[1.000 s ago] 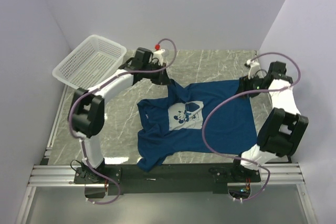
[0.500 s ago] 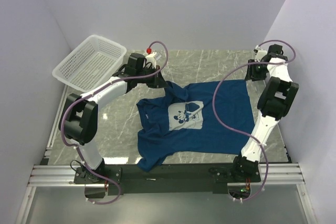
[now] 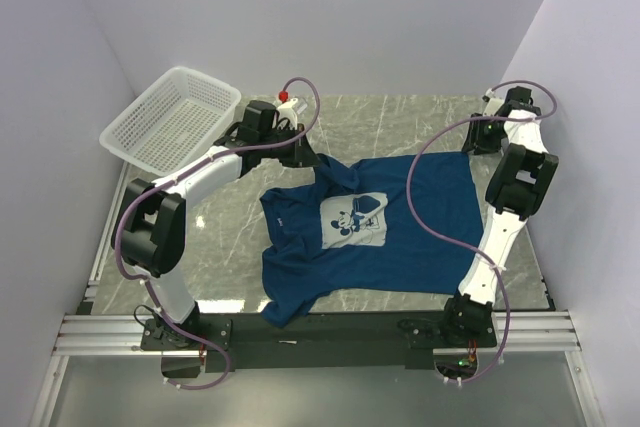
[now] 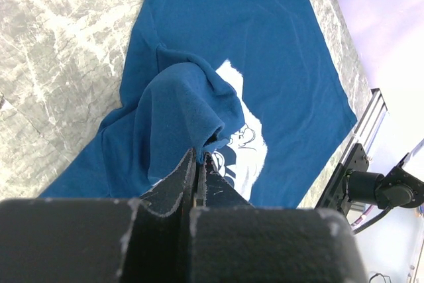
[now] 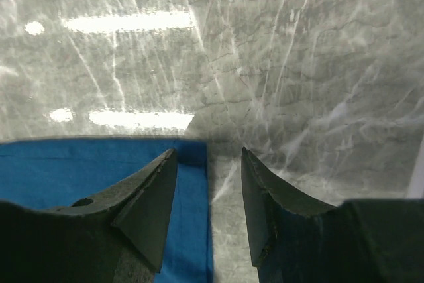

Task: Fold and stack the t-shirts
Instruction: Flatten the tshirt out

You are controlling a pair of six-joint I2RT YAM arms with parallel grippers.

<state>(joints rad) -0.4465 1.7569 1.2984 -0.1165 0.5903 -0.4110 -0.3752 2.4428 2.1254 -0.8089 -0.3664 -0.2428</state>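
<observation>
A dark blue t-shirt (image 3: 400, 237) lies spread on the marble table, its pale mouse print (image 3: 355, 219) facing up. My left gripper (image 3: 316, 159) is shut on a fold at the shirt's far left edge. In the left wrist view the fabric (image 4: 179, 104) rises in a bunched peak into the closed tips of the left gripper (image 4: 201, 154). My right gripper (image 3: 476, 145) is at the shirt's far right corner. In the right wrist view the right gripper (image 5: 209, 151) stands open over that corner (image 5: 197, 164), one finger above cloth and the other above bare table.
A white mesh basket (image 3: 170, 119) stands at the far left, partly over the table edge. Lilac walls close in the back and both sides. A metal rail (image 3: 320, 332) with the arm bases runs along the near edge. Purple cables loop off both arms.
The right arm has stretched out from the middle right to the shirt's far right corner, and its jaws have narrowed somewhat. The left gripper has barely moved, still holding the fold.
</observation>
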